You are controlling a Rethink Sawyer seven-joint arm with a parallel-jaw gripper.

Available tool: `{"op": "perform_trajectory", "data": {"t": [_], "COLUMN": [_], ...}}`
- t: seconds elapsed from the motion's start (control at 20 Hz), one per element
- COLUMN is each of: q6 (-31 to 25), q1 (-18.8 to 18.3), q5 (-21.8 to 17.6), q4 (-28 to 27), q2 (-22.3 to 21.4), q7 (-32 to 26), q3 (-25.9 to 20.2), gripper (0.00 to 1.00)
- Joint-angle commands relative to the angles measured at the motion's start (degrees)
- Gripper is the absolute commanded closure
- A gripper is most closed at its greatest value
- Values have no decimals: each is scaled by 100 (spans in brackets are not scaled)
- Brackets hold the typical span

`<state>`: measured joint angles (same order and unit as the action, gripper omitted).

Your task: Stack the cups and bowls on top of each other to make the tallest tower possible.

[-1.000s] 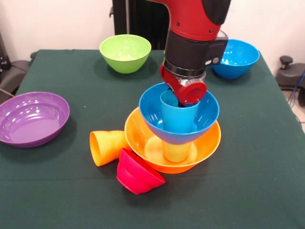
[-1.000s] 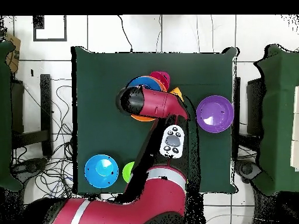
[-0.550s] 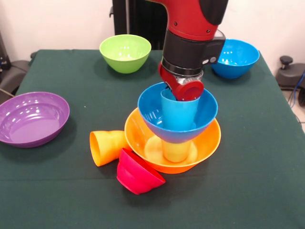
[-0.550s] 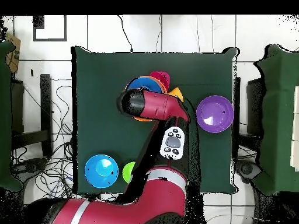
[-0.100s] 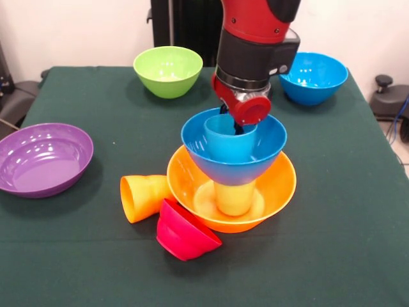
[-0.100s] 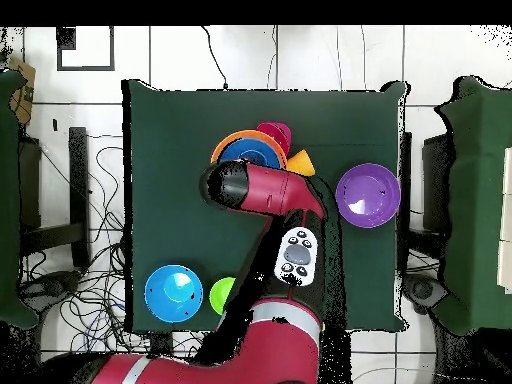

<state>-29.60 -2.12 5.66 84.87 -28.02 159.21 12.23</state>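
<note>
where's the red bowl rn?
Front view: the small red bowl lies tipped at the table's near edge, against the big orange bowl and beside the toppled orange cup.

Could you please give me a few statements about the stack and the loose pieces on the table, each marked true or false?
1. A blue cup sits inside the blue bowl on the stack. True.
2. The purple bowl is part of the stack. False: it sits alone on the table.
3. The orange cup lies on its side. True.
4. The green bowl holds the red bowl. False: the red bowl lies tipped beside the orange bowl.
</note>
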Motion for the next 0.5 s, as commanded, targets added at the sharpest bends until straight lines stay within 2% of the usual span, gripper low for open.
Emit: {"op": "perform_trajectory", "data": {"t": [0.05, 0.5], "q6": [-293, -281], "q1": [92, 103], "q5": [-68, -20], "q4": [341, 261], "q2": [-189, -193], "q7": [152, 221], "q3": [-306, -311], "gripper": [0, 0]}}
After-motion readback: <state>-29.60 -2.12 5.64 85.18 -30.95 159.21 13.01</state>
